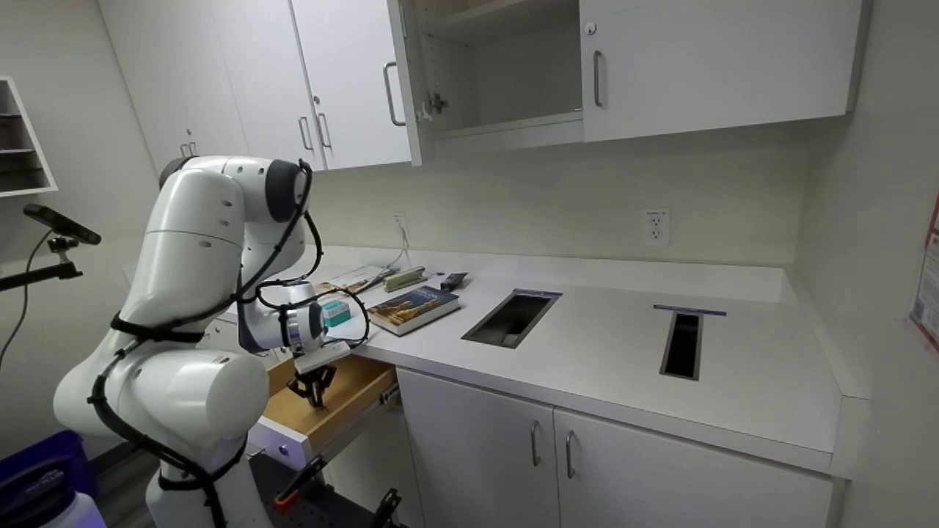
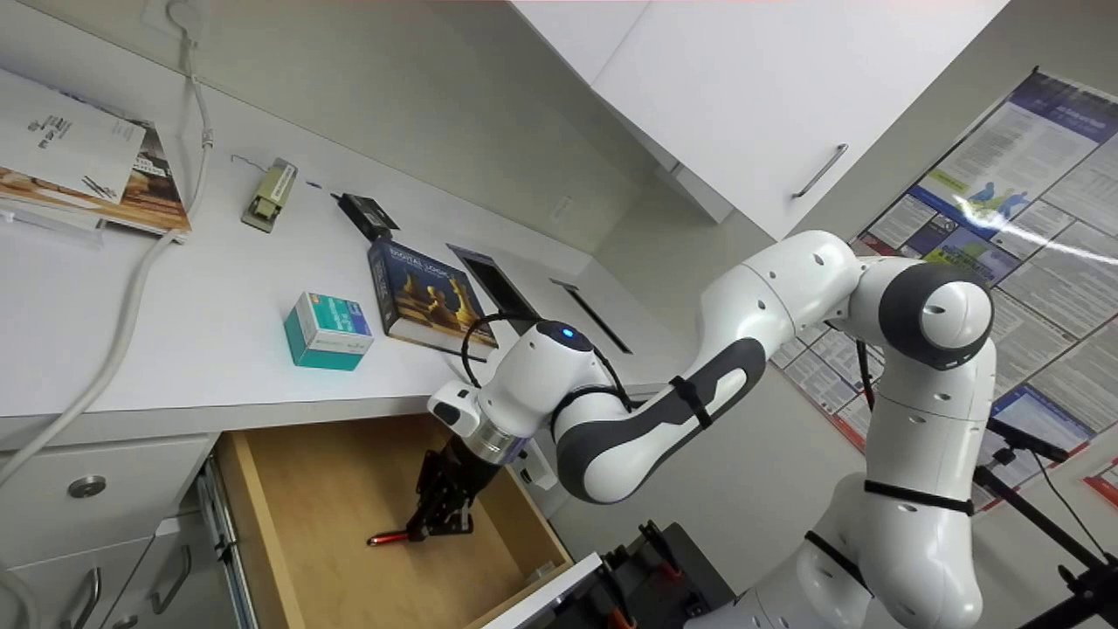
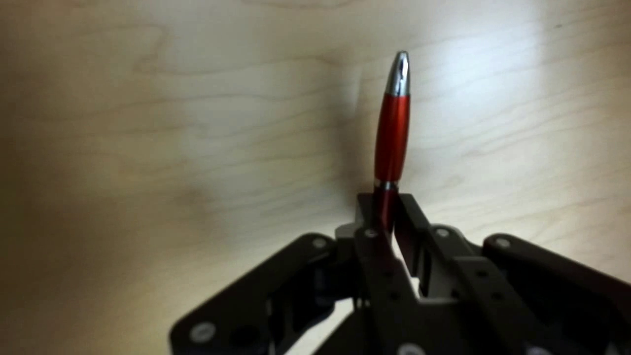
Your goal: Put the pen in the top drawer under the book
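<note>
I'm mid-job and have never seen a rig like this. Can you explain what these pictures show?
The white machine is a Franka Panda arm. Two pictures come from cameras standing outside the robot; the close-up comes from a camera on its wrist, looking down into the open top drawer. The end effector is the black pincer at the arm's tip. Its jaws are closed on a silver-tipped red pen; whether the pen touches the drawer's bottom, I can't tell. The drawer is pulled out from under a white countertop, where a thick Digital Logic book and a teal-and-white carton lie among other things.
</note>
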